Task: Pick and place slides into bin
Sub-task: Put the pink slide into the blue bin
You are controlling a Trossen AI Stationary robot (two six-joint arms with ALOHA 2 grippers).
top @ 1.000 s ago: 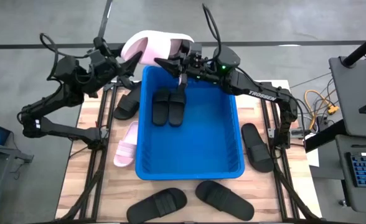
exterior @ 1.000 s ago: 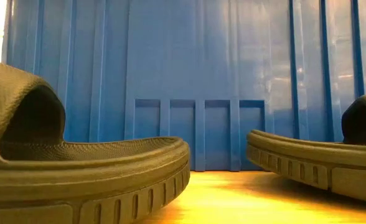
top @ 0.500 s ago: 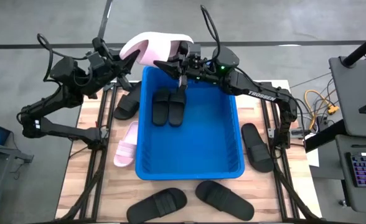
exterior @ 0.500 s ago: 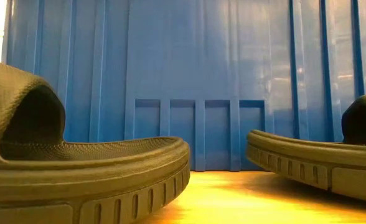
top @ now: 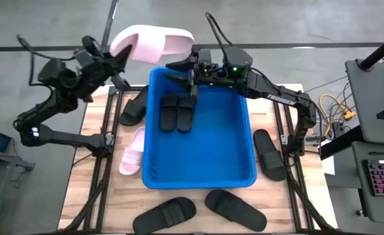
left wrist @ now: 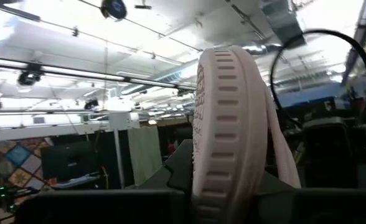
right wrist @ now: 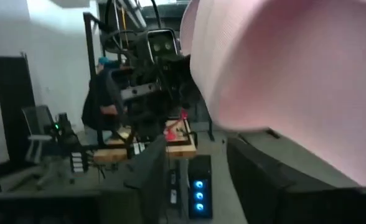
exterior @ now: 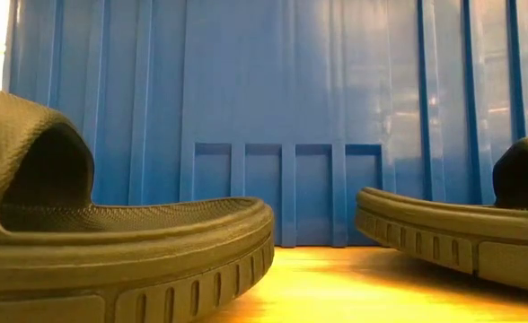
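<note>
Pink slide point(top: 151, 44) raised above the far left corner of the bin point(top: 241, 171), edge clamped in the left end effector point(top: 117, 64), fingers closed on it. Right end effector point(top: 181, 72) just beside the slide's other end, over the bin's far rim, fingers parted, not gripping. Two black slides point(top: 177, 111) on the bin floor; others, one pink, on the worktop point(top: 94, 163) around the bin.
</note>
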